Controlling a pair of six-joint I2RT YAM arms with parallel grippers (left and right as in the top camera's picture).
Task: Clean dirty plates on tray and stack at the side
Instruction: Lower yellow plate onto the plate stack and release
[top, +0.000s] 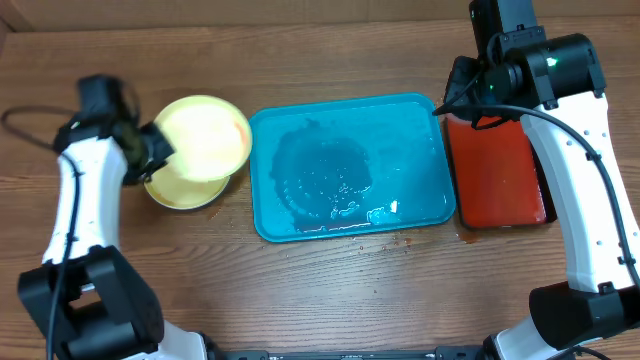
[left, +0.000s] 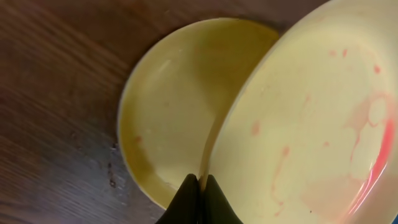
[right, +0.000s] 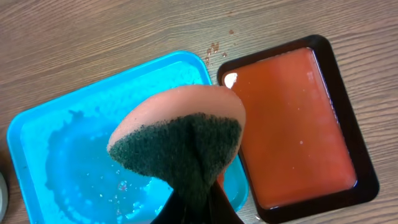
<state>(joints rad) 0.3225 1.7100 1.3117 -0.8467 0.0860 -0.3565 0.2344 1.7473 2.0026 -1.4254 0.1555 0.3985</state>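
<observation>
Plate (left: 311, 112) in clenched left gripper (left: 200, 182), sponge (right: 180, 140) in clenched right gripper (right: 194, 208) near tray (right: 68, 124)

Overhead: pretty bright and even, only soft shadows. The wet tray (top: 420, 150) throws small white glints near its front edge, and the top plate (top: 200, 135) looks a bit washed out.
Left wrist: way dimmer, warm cast, everything soft. The worktop (left: 56, 93) is nearly dark.
Right wrist: crisp wood grain, one glare spot in the red tray (right: 292, 124) corner. The sponge (right: 177, 137) up close is slightly soft.
</observation>
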